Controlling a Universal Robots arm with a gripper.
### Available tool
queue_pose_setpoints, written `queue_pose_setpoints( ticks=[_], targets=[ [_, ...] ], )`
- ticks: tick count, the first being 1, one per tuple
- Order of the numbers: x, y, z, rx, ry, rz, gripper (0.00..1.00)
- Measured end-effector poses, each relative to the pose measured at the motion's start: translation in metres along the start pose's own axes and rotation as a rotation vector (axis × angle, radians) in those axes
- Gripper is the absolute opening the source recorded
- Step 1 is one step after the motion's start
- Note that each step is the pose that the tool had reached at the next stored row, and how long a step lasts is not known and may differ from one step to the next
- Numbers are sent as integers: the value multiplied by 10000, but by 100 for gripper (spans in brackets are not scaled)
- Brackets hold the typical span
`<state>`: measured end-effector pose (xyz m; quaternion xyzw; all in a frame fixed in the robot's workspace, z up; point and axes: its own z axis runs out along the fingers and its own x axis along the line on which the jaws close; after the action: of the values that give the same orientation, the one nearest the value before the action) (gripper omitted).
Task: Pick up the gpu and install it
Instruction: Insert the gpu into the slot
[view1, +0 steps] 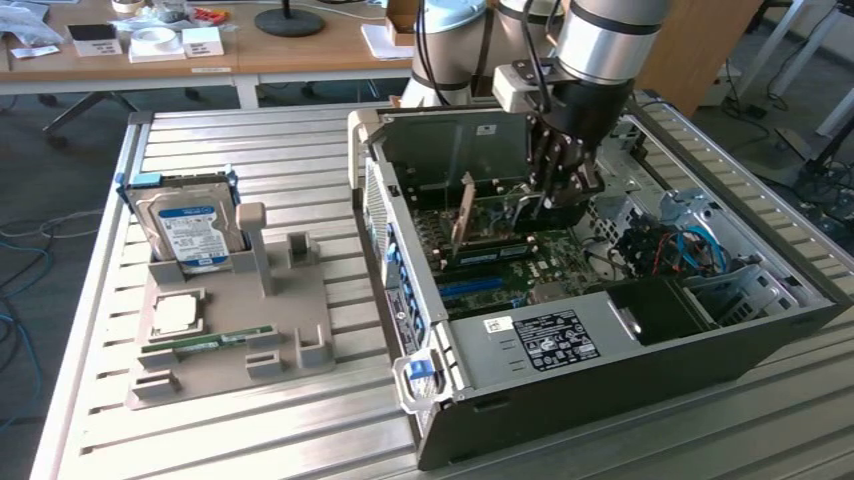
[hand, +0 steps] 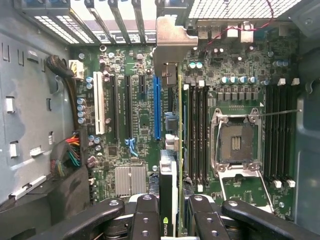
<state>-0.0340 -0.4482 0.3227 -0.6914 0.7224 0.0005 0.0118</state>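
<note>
The slotted tabletop (view1: 240, 420) carries the open computer case (view1: 641, 360), lying on its side, and I have the arm reaching down into it. On the wrist view the motherboard (hand: 135, 125) spreads out beneath me. The gpu (hand: 168, 180) is inside the case, standing on edge over the board, just beside the long blue slot (hand: 157, 107) and between it and the memory slots (hand: 197, 130). The tool (hand: 173, 200) is partly closed, its fingers (hand: 147, 215) clamped on both faces of the card at the end away from the bracket.

As I judge it, this is the seating step. I'd keep the card square to the board, line its bottom edge up with the slot, and press straight down without twisting. I can't tell whether the edge is in the slot yet.

Its long axis runs along the slots. The pale metal bracket (hand: 170, 45) points at the case's slotted rear panel (hand: 115, 20).
</note>
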Motion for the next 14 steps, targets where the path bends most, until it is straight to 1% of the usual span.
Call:
queue_pose_setpoints(
  ticks=[3, 8, 14],
  targets=[
    [28, 16, 8, -1, -2, -11, 27],
    [32, 24, 67, -1, -3, -15, 27],
    [32, 24, 70, -1, -3, -15, 27]
  ],
)
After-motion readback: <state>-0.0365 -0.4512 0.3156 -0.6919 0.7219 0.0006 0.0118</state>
